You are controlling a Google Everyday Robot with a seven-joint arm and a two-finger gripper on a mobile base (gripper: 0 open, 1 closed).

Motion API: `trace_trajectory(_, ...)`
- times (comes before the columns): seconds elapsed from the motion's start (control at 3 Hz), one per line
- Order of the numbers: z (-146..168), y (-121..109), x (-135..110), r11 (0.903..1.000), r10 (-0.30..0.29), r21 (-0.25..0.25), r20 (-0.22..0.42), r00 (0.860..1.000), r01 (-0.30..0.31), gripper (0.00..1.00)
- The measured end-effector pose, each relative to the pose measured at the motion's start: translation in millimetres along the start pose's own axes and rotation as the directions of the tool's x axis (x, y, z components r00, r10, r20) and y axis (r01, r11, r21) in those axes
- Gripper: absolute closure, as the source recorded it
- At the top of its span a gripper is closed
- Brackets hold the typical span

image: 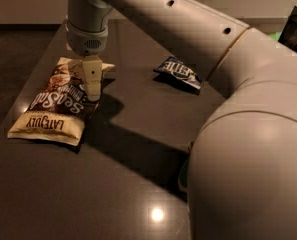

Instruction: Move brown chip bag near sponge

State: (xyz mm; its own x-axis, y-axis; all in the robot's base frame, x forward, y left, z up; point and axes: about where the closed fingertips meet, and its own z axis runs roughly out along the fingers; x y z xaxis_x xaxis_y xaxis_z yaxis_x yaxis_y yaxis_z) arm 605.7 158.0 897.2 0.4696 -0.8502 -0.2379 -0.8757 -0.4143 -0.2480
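The brown chip bag (58,101) lies flat at the table's left side, its cream "LATE JULY" band toward the front. My gripper (92,86) points steeply down over the bag's right edge, at or just above its surface. The sponge (183,176) is almost wholly hidden behind my arm. Only a dark green sliver shows at the arm's edge, right of the table's middle and well apart from the bag.
A smaller dark blue chip bag (180,74) lies at the back, right of the gripper. The dark glossy table (113,194) has its left edge close beside the brown bag. My arm (248,149) fills the right side of the view.
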Motion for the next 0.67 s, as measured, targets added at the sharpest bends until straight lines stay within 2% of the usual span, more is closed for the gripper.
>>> trace_trajectory(0.67,34,-13,6,0.9983,0.001,-0.059,-0.053,0.999,-0.004,0.00)
